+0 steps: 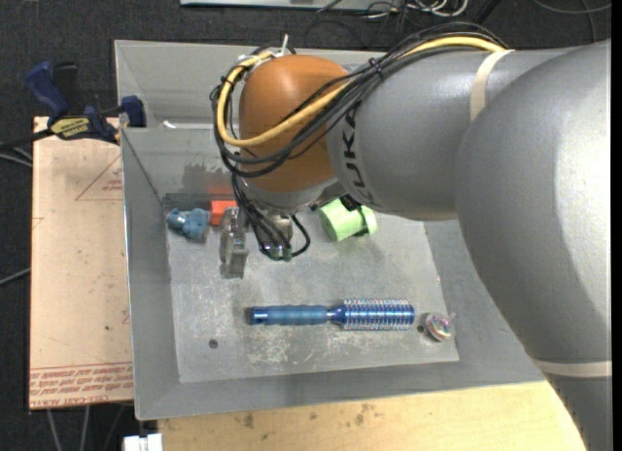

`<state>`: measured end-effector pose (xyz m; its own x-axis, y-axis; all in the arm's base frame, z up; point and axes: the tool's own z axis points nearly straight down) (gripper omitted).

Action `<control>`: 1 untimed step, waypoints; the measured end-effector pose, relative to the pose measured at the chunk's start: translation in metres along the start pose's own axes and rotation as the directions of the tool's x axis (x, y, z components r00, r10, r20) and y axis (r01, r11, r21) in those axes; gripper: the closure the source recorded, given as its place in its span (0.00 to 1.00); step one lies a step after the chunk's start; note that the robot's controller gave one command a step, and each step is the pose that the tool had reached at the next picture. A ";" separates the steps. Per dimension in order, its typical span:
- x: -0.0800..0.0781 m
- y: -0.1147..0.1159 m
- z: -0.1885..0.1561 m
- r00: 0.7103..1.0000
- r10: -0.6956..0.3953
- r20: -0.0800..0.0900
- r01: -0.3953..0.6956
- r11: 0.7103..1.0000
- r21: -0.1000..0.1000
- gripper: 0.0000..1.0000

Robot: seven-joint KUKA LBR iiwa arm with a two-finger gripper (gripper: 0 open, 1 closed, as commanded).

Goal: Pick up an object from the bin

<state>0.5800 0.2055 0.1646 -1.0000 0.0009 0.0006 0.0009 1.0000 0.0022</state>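
The grey metal bin [155, 342] holds 5 loose things, all lying apart from one another on its scuffed floor.

The arm reaches in from the right side, with 1 orange wrist cover [287, 123] and a bundle of black and yellow cables [228, 114] looped round it. Under the cover the gripper [233, 260] points down at the left half of the floor. I cannot tell whether it is spread or pressed together, since it reads as one grey upright shape.

Nearest to it are 2 things. 1 small orange-red block [223, 211] lies just beside the gripper's upper part, toward the far wall. 1 light blue lumpy piece [190, 223] lies close by the left wall, just left of the gripper. The gripper's tip is near both, a little nearer the front edge than either, and whether it touches either one is unclear.

1 bright green rounded piece [347, 220] sits toward the middle of the floor, partly tucked under the arm. 1 blue hairbrush [330, 316] lies flat along the front edge, handle toward the left wall and bristled head toward the right. 1 small round silvery thing [438, 327] rests in the front right corner, just past the brush head.
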 end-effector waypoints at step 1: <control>0.020 -0.018 -0.010 0.971 0.239 0.001 -0.239 0.971 0.001 1.00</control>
<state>0.5596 0.1876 0.1748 -0.9707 0.2402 0.0000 0.2402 0.9707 0.0008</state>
